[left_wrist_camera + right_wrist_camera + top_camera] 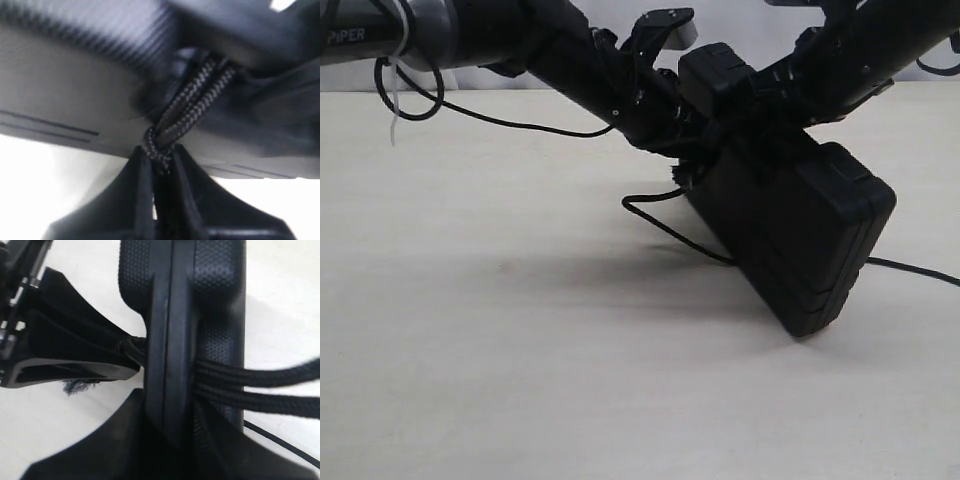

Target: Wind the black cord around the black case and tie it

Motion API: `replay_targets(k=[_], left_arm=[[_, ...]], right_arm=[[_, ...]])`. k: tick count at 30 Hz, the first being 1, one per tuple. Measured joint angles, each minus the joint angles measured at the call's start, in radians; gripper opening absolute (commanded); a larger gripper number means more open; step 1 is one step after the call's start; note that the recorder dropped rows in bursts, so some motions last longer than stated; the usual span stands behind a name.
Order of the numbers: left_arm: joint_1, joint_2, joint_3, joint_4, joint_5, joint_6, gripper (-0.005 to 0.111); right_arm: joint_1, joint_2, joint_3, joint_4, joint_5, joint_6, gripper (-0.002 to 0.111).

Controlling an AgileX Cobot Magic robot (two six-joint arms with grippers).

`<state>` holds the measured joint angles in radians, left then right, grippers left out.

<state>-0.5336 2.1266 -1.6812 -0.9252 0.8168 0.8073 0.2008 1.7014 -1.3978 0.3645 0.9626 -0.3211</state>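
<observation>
Pale tabletop below, mid-wrap: grips black case, tipped on one corner right of centre, edgewise in closed right gripper, pinches two strands of black cord crossing its edge in closed left gripper; probably needs slack drawn taut next, then knotting.

Pale cream tabletop, matte, evenly lit; soft diffuse shadow across middle.
</observation>
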Motion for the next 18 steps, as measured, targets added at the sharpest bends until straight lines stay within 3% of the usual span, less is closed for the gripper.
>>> replay_targets(k=[9, 15, 18], left_arm=[[-0.005, -0.057, 0.000, -0.008, -0.023, 0.061, 0.000], [-0.037, -0.059, 0.000, 0.220, -0.063, -0.016, 0.000], [-0.037, -0.059, 0.000, 0.207, -0.092, -0.034, 0.000]], right_arm=[[0.000, 0.000, 0.000, 0.004, 0.004, -0.002, 0.004], [0.000, 0.002, 0.000, 0.008, 0.006, -0.002, 0.004], [0.000, 0.002, 0.000, 0.008, 0.006, -0.002, 0.004]])
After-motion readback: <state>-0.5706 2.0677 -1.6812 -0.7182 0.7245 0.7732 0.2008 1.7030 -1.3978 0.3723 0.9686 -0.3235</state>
